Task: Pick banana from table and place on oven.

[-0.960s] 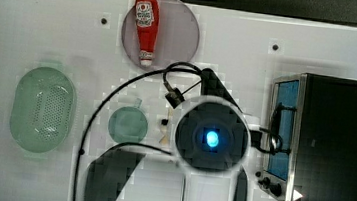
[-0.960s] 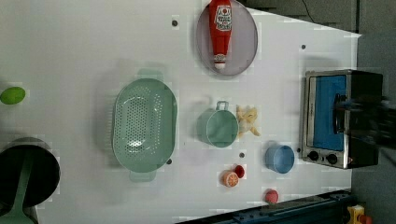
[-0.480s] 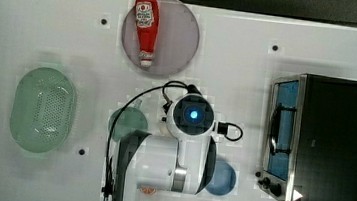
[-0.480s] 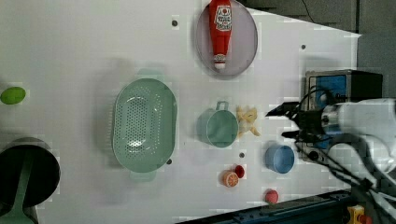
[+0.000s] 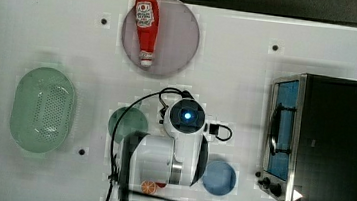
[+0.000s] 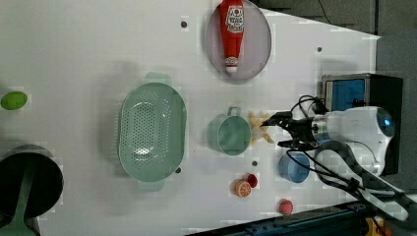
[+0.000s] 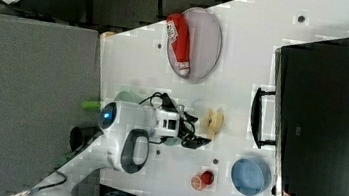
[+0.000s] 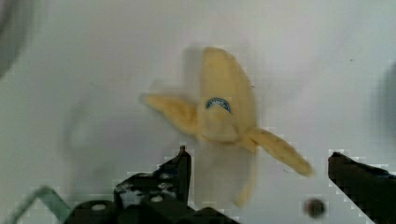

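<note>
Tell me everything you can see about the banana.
The banana is a small pale yellow toy, partly peeled, with peel flaps splayed to the sides and a small round blue sticker on it. It looks soft and matte. It lies flat on the white table, just to the left view's right of the green cup, between that cup and the oven. The open gripper is close beside it, with nothing gripping it.
</note>
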